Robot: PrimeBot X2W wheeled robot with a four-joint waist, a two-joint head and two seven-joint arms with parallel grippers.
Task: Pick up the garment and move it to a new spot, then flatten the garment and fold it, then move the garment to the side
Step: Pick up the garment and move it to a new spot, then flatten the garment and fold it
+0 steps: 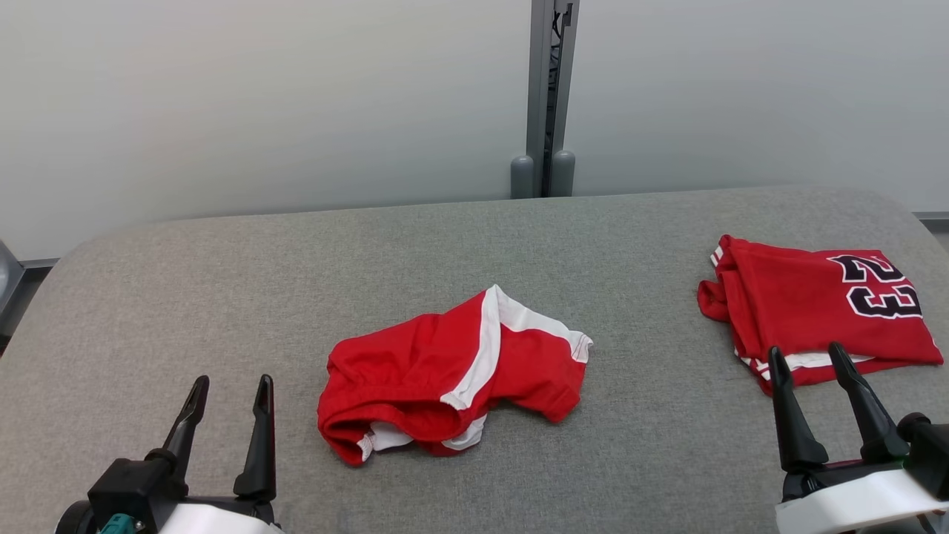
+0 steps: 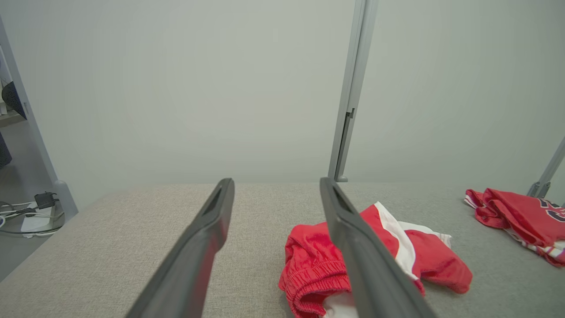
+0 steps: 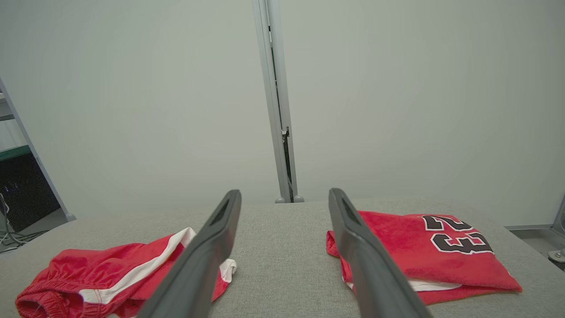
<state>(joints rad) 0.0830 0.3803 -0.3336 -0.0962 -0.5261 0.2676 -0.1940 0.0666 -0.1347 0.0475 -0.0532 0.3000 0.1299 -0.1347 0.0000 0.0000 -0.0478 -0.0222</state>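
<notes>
From near left I see my left gripper (image 1: 231, 382) spread wide and empty, the red shorts (image 1: 415, 371) crumpled mid-table (image 1: 222, 259) to its right, then a folded red jersey (image 1: 808, 304) at right, with my right gripper (image 1: 806, 350) wide and empty at its near edge.

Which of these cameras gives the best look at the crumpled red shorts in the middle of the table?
The head view: the red shorts lie whole and uncovered, seen from above. In the left wrist view a dark finger crosses them; in the right wrist view another finger hides their end.
</notes>
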